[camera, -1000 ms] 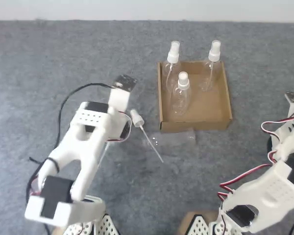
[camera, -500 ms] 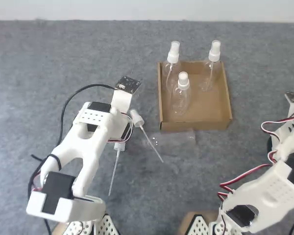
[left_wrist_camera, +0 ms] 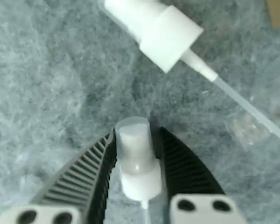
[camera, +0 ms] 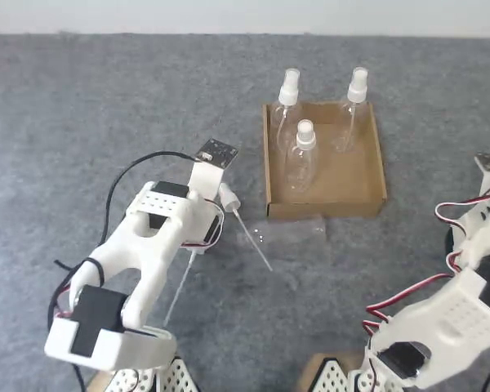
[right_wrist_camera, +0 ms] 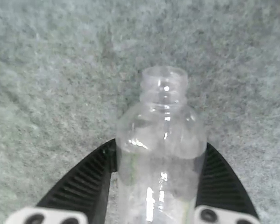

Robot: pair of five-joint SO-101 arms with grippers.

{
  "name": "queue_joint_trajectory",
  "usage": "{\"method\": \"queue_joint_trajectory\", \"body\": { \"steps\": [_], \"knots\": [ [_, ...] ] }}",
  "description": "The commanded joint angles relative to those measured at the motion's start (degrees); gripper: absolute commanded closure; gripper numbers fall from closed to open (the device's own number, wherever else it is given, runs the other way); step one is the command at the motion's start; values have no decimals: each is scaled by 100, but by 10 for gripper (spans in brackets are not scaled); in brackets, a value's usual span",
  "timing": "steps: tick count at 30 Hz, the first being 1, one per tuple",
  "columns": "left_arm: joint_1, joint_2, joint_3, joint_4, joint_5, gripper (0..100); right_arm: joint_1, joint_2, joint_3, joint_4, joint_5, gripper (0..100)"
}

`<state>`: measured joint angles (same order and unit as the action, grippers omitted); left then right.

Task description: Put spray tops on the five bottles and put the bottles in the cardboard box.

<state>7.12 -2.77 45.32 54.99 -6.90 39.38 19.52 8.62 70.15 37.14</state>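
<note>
Closest to the arm bases, my left gripper (left_wrist_camera: pixel 133 135) is clamped on the held spray top (left_wrist_camera: pixel 136 161). Its white head points away from the wrist, past the fingertips, and its long axis runs along the fingers. From the high view I get its dip tube (camera: pixel 180 282), which slants back toward the left arm's base.

At the right wrist, my right gripper (right_wrist_camera: pixel 159 147) grips the open bottle (right_wrist_camera: pixel 161 154) by its clear body. The uncapped neck points straight away from the wrist, with the long axis between the fingers.

Just beyond the left fingertips the loose spray top (left_wrist_camera: pixel 154 25) lies flat. Seen from above, the loose spray top (camera: pixel 228 197) has its head toward the left arm and its tube angled toward the near right. Past it a bare bottle (camera: pixel 292 231) lies on its side along the front wall of the cardboard box (camera: pixel 378 159).

Three capped bottles (camera: pixel 300 163) are in the box, white tops toward the far side; I cannot tell whether they stand or lean.

Grey carpet (camera: pixel 65 122) covers the table, and a pale wall (camera: pixel 229 15) runs behind it.
</note>
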Motion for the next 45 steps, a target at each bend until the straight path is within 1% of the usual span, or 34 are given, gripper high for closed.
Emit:
{"method": "queue_joint_trajectory", "body": {
  "steps": [1,4,10,12,16,19,21,24,25,31,35,39,45],
  "knots": [
    [26,-141,-66,-62,26,949,-31,-40,-237,48,-18,788],
    [26,-141,-286,114,193,979,-31,-40,-237,48,-18,788],
    [0,-141,-1042,765,237,984,-31,-92,-237,48,-9,786],
    [-18,-141,-1218,888,378,984,-40,-92,-237,48,-9,786],
    [132,-79,-1218,844,448,983,-40,-48,-237,48,-9,786],
    [308,-88,-804,457,466,979,-48,-48,-237,48,141,786],
    [360,-79,-567,255,466,942,-40,-48,-237,48,255,786],
    [343,-79,-462,211,448,866,-31,-48,-237,48,281,786],
    [334,-79,-470,220,440,859,-31,-48,-237,57,281,786],
    [334,-70,-426,229,431,859,-22,-48,-237,75,290,786],
    [369,-70,-418,220,431,860,-57,-48,-237,303,299,786],
    [369,-62,-418,185,448,897,-31,-57,-237,295,299,786],
    [369,-62,-418,193,457,898,-31,-48,-237,321,299,786]
  ]
}}
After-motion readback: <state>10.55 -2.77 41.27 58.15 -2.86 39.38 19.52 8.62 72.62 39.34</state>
